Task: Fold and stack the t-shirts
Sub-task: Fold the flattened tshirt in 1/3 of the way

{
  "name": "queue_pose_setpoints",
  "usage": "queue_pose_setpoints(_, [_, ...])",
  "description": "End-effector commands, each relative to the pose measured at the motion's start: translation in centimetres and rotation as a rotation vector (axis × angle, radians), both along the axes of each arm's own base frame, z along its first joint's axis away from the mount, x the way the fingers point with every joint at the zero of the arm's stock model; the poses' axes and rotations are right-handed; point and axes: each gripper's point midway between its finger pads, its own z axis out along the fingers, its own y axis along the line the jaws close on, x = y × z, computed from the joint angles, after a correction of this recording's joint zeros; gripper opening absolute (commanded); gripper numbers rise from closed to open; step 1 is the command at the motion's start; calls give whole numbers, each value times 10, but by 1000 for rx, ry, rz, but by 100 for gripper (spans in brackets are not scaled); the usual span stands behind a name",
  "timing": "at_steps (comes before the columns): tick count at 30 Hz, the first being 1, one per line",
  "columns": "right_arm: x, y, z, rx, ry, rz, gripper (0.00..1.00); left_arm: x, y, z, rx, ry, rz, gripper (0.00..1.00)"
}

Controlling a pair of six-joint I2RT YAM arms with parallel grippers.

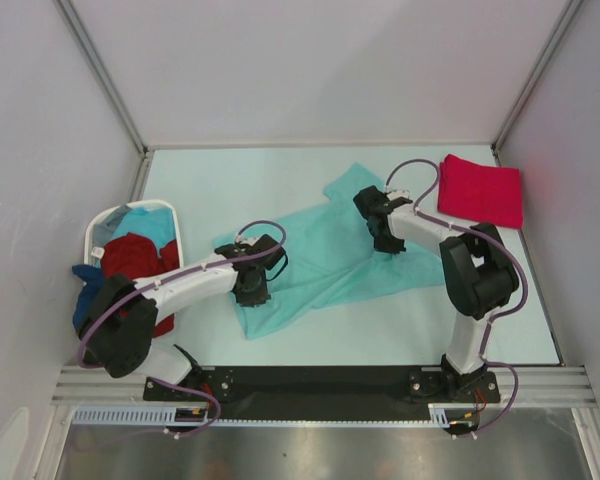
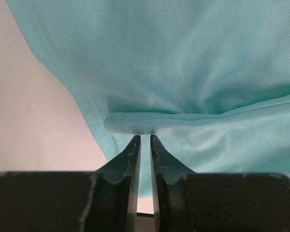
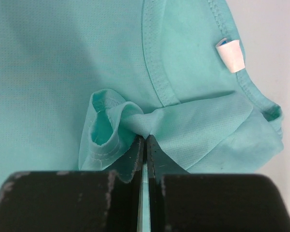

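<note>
A light teal t-shirt (image 1: 320,262) lies spread and rumpled in the middle of the table. My left gripper (image 1: 252,288) is at its near left part. In the left wrist view that gripper (image 2: 145,137) has its jaws only a narrow slit apart, with the tips at a folded hem of the teal cloth (image 2: 183,63) but not pinching it. My right gripper (image 1: 388,243) is at the shirt's far right part. In the right wrist view it (image 3: 145,137) is shut on a bunched fold of teal cloth (image 3: 63,63) near the collar and its white label (image 3: 230,54). A bright pinkish-red t-shirt (image 1: 480,190) lies folded at the far right.
A white laundry basket (image 1: 130,207) stands at the left edge. It holds a dark red shirt (image 1: 135,255) and a light blue one (image 1: 152,226), and a blue shirt (image 1: 84,292) hangs over its near side. Grey walls close in the table's left, far and right sides.
</note>
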Motion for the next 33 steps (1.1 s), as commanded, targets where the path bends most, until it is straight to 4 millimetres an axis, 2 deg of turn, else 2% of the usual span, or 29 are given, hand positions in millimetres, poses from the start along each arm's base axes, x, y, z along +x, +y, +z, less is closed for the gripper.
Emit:
queue_pose_setpoints(1, [16,6,5,16,-43,-4,7,11,-3,8,2,-32,19,22])
queue_pose_setpoints(2, [16,7,5,16,-44,-1,15,11,-2,8,5,-32,18,24])
queue_pose_setpoints(4, [17,6,10,22,-56,-2,22,12,-3,10,2,-38,12,27])
queue_pose_setpoints(5, [15,5,11,18,-61,-3,33,12,-3,11,0,-40,12,30])
queue_pose_setpoints(7, [15,2,21,6,-86,-10,43,14,-4,16,-10,-54,10,33])
queue_pose_setpoints(8, [15,2,33,13,-114,-10,49,15,-5,19,-17,-65,9,34])
queue_pose_setpoints(10, [9,-4,41,-4,-124,-15,52,17,-6,24,-26,-79,5,37])
queue_pose_setpoints(11, [6,-6,55,2,-149,-19,54,18,-7,29,-37,-94,4,38])
queue_pose_setpoints(15, [-14,-8,70,11,-166,-9,55,17,-8,32,-46,-102,-6,39])
queue_pose_setpoints(18, [-32,-5,66,22,-140,3,55,13,-11,27,-45,-89,-22,40])
queue_pose_setpoints(21, [-56,12,49,15,-98,60,54,9,-15,17,-32,-64,-41,39])
queue_pose_setpoints(23, [-68,13,35,2,-69,68,53,9,-17,11,-27,-56,-45,39])
queue_pose_setpoints(25, [-76,20,26,8,-54,79,52,12,-18,7,-15,-51,-49,39])
queue_pose_setpoints(28, [-82,21,17,1,-36,82,51,17,-17,3,12,-49,-54,39])
queue_pose_setpoints(33, [-81,19,7,-24,-24,88,51,21,-21,-2,24,-36,-76,40])
